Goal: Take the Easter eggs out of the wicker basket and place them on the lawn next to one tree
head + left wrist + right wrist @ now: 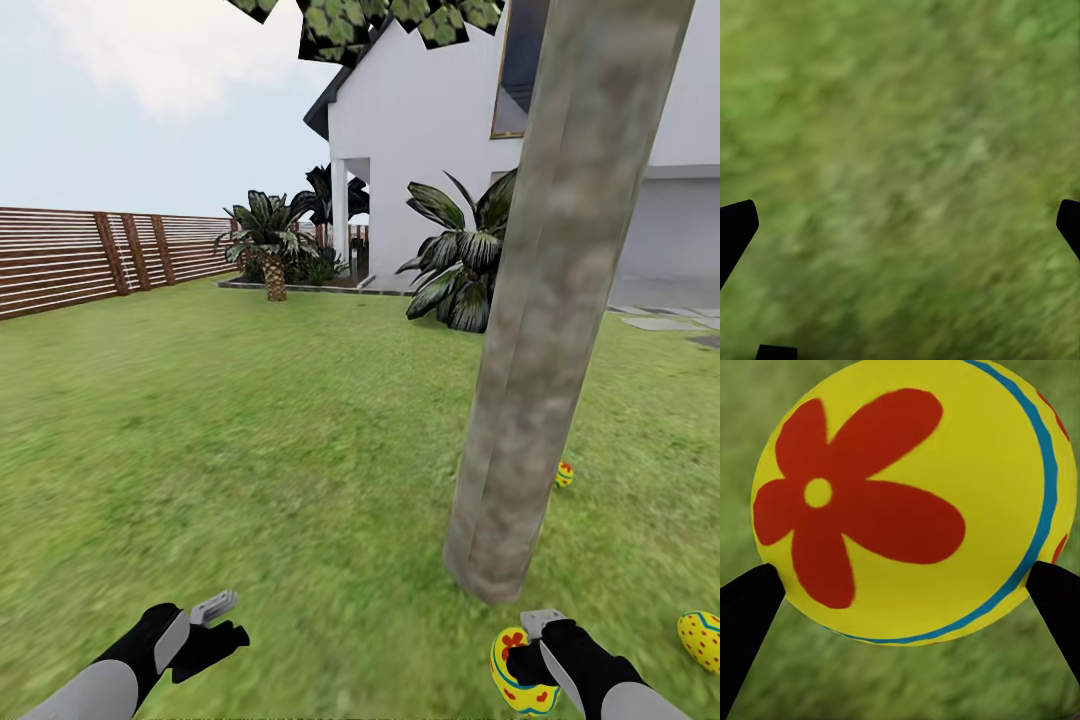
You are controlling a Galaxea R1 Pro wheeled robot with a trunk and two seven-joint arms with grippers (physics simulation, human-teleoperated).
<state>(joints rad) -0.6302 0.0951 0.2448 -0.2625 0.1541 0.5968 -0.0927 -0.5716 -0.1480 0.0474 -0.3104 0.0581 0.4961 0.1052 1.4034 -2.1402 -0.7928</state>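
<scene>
A thick grey-brown tree rises from the lawn just ahead at the right. One yellow Easter egg peeks out from behind its trunk. Another egg lies on the grass at the far right edge. My right gripper is shut on a third yellow egg with a red flower; in the right wrist view this egg sits between the black fingers. My left gripper hovers open over bare grass at lower left. The wicker basket is out of view.
A brown slat fence runs along the left. A white house stands behind, with a short palm and a dark leafy shrub in front of it. Grey paving lies at the right.
</scene>
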